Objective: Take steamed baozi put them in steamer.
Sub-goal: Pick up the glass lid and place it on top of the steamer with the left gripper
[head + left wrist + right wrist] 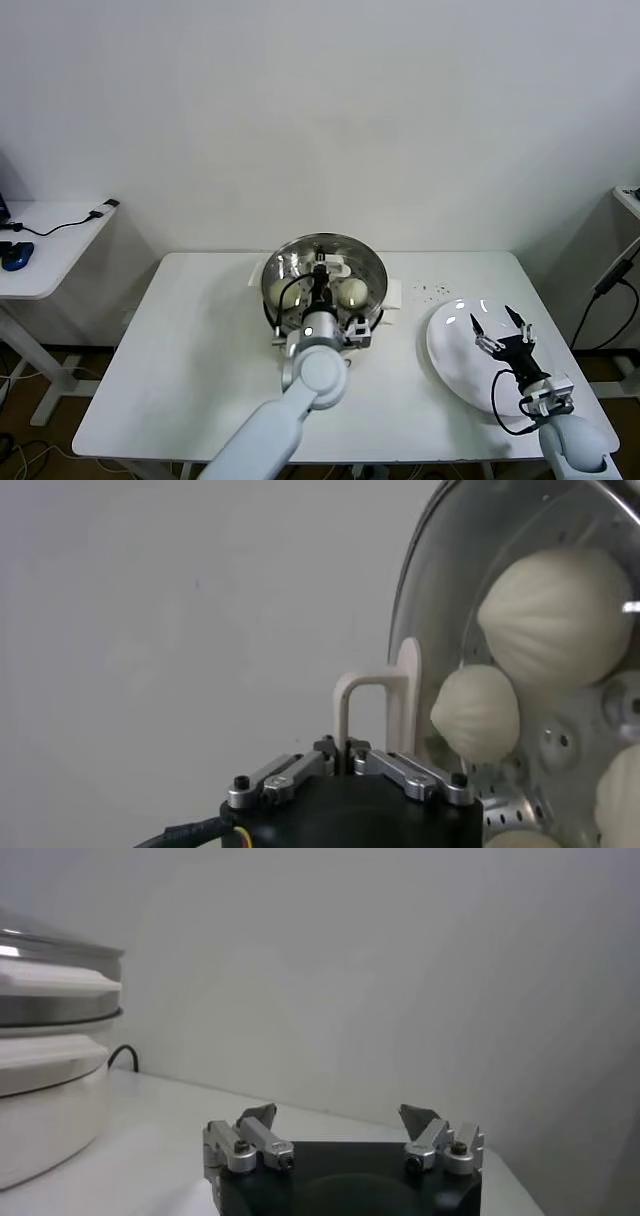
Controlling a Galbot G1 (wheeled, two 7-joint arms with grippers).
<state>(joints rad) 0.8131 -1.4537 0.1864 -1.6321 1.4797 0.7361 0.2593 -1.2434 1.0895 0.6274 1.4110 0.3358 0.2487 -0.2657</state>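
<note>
Head view: the steamer (325, 275) stands at the middle back of the white table (190, 350). Inside it lie baozi (352, 291), one on each side of the left arm. The left gripper (322, 268) reaches over the pot, its fingers pinched on a white lid handle (333, 265). To the right a white plate (455, 350) lies on the table. The right gripper (498, 322) hovers over the plate with its jaws spread wide, holding nothing and touching nothing.

Left wrist view: the left gripper (349, 744) has its jaws drawn fully together on the foot of the handle (380, 705), a white loop fixed to a glass lid (450, 580). Through the glass show the baozi (557, 615): one large, a smaller one just beside it, and parts of two more at the picture's edge, all on the perforated tray (560, 745). Whether the lid rests on the pot or is lifted clear is hard to tell from here.

Right wrist view: the right gripper (340, 1120) has its two fingers (258, 1118) well apart, with only bare tabletop and wall between them. The steamer (45, 1048) stands off to one side, well apart from it.
</note>
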